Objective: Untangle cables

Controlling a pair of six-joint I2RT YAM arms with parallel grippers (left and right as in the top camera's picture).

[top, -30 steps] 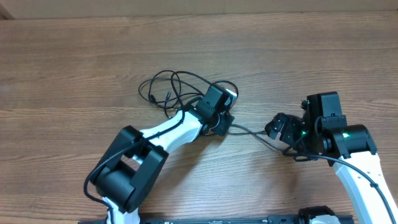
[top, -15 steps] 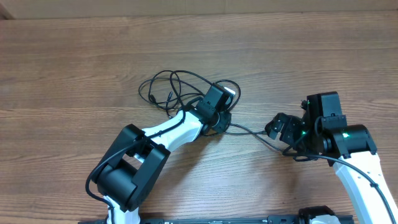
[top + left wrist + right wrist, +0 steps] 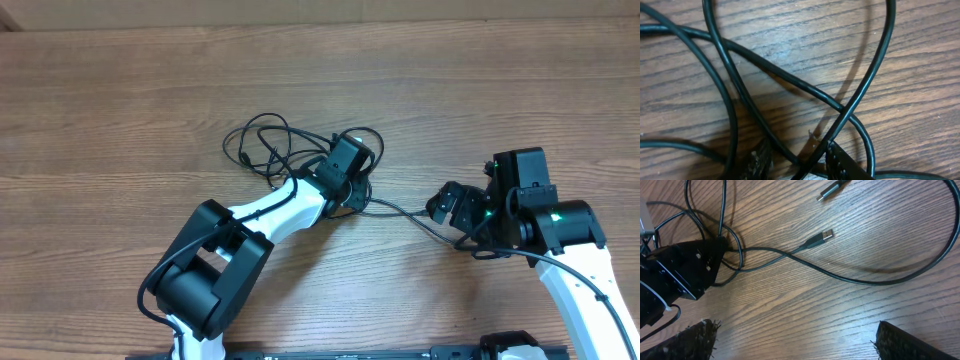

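Even, warm light; cables [image 3: 790, 80] cast soft shadows on the table [image 3: 920, 100] (close wrist view slightly blurred).

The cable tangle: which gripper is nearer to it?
Left. The left gripper sits in the cable tangle, fingers astride crossing cords; the right gripper stands apart, near one trailing cord.

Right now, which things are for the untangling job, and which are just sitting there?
For the job:
- cables, thin black cords looped over each other
- left gripper, down at the tangle with cords between its fingers
- right gripper, open, off to one side of the tangle

Just there:
- wooden table, which everything lies on
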